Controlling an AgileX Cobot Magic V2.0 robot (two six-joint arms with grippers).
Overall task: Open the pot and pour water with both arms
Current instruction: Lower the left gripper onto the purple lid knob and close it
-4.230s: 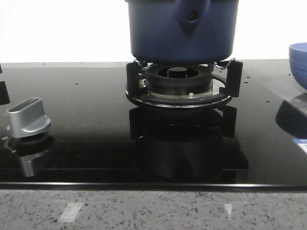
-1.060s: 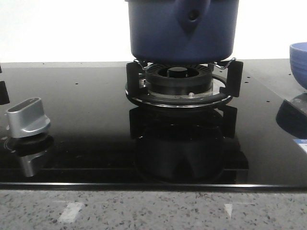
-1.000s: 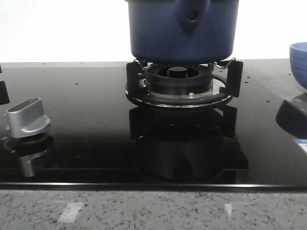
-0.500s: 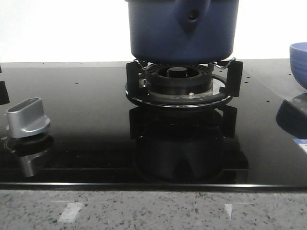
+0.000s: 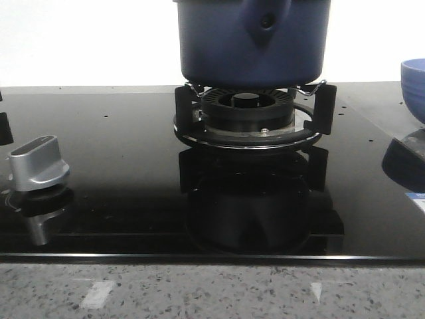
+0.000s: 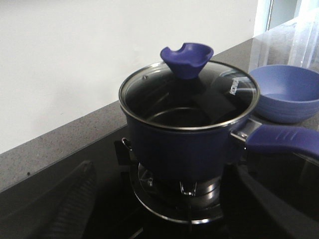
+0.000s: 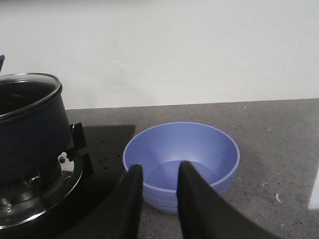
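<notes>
— Pot (image 6: 187, 144) first! It sits on the burner (image 5: 247, 113), lid (image 6: 189, 92) shut, knob on top.
— Which claw is nearer?
— Left claw (image 6: 164, 209), wide open, faces it. Right claw (image 7: 158, 199), a bit open and empty, points past it at the bowl (image 7: 182, 162) beside the pot.

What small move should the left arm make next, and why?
Probably ease the left gripper forward and up toward the lid knob. The glass lid is seated on the pot, the fingers sit wide apart and hold nothing, and the bowl waits empty.
</notes>
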